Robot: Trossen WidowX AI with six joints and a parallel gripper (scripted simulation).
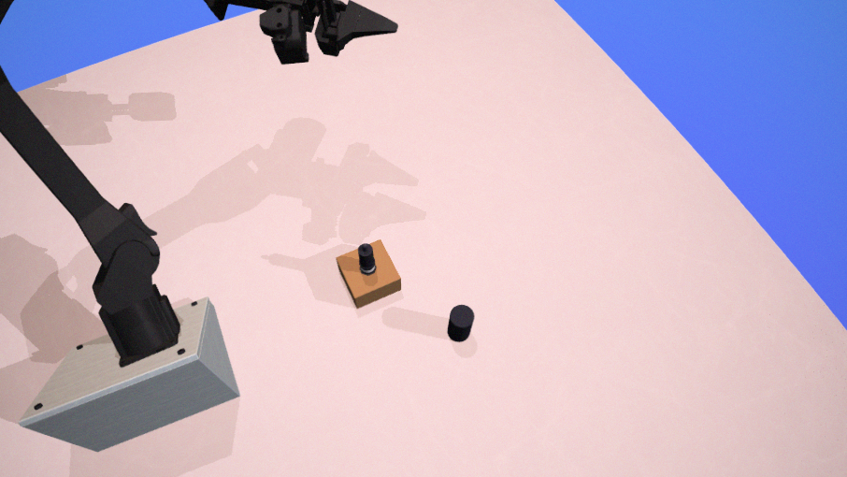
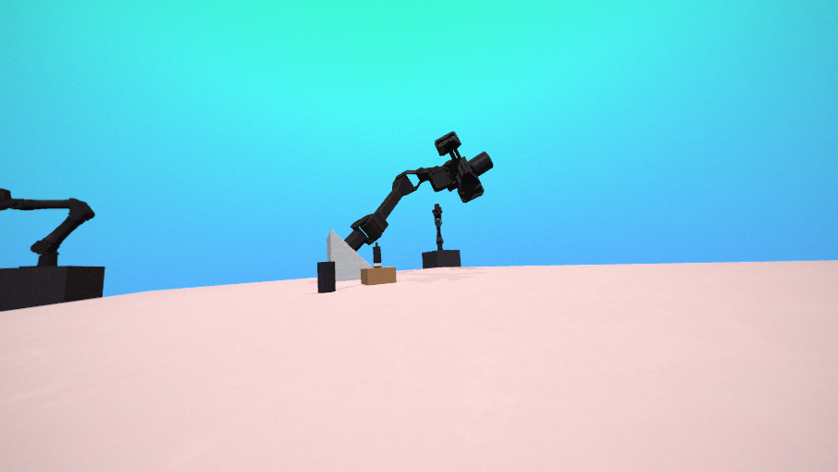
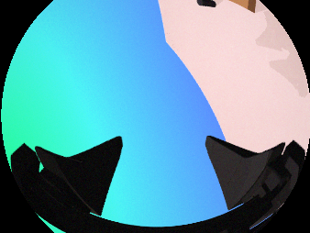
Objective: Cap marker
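Observation:
The holder block (image 1: 388, 269) (image 2: 378, 277) is orange-brown, with the dark marker (image 1: 366, 255) (image 2: 376, 255) upright in it, tip bare. The black cap (image 1: 460, 323) (image 2: 326, 277) stands upright on the table to one side, apart from the block. My gripper (image 3: 165, 141) is open with nothing between its fingers. It is high above the table, well away from both; in the top view it is at the top edge, partly cut off. The wrist view shows only the block's corner and a dark shape (image 3: 206, 3) at the top edge, too cropped to name surely.
My arm's base stands on a grey wedge (image 1: 148, 384) (image 2: 344, 260) near the block. In the exterior view, another arm on a dark box (image 2: 53, 287) is at the left, and a small one on a dark box (image 2: 440, 259) is behind. Table edges show in the top view.

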